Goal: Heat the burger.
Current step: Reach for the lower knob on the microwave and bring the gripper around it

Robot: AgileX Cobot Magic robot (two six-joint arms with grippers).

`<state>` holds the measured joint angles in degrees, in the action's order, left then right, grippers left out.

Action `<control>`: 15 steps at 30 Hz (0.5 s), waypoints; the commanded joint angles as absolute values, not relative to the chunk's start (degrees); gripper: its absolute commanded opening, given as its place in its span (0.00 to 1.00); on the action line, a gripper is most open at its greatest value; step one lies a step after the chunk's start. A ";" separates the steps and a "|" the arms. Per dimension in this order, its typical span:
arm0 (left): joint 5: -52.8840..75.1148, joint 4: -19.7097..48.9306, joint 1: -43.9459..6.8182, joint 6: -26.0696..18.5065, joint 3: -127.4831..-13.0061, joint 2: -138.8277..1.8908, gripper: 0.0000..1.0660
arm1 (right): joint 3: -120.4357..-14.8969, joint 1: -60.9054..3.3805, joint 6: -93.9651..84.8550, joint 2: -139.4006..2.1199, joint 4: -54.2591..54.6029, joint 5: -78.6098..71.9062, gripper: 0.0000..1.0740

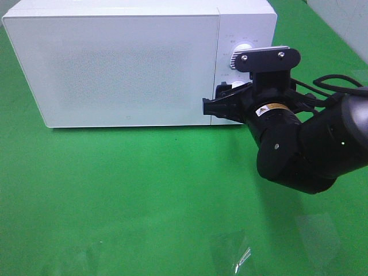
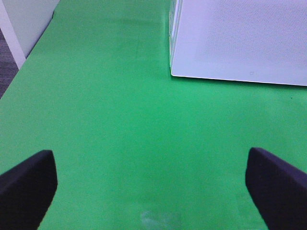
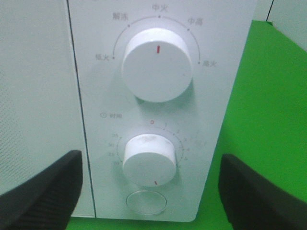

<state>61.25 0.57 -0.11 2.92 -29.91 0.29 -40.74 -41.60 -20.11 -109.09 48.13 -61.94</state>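
White on white is the hazard here. The right jaws, spread wide and gripping nothing, stand to either side of the microwave's (image 1: 115,63) lower dial (image 3: 149,160), clear of it. A close that lands off-centre would likely slip on the smooth knob or nudge the round button (image 3: 146,201) just below it, which may well release the door (image 3: 33,96). The dial's red mark sits at the bottom, opposite the zero at the top of its scale, so a careless twist could set far too long a time. A grip taken by mistake on the upper dial (image 3: 156,64), marked at its top middle setting, would change the power instead. Beyond the panel, the door is shut and its face shows nothing of the inside. The burger is in no view, so whether it sits within cannot be told, and running the oven empty looks the gravest risk.

Nearer, over the green surface (image 1: 144,190), the left jaws hang wide and empty, aimed toward the microwave's corner but well apart from it. Farther in, the right arm (image 1: 305,144) reaches in from the right with its wrist levelled at the control panel (image 3: 225,72) and its jaws held square to the lower dial.
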 commanded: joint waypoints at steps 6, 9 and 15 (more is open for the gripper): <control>61.36 0.63 0.06 2.69 -29.74 1.20 0.95 | -44.18 -40.28 -19.60 -111.96 46.12 -61.19 0.70; 61.36 0.63 0.06 2.69 -29.74 1.20 0.95 | -44.69 -40.11 -19.60 -112.36 45.55 -60.85 0.70; 61.36 0.63 0.06 2.69 -29.74 1.20 0.95 | -45.66 -38.04 -19.42 -113.10 44.75 -61.08 0.70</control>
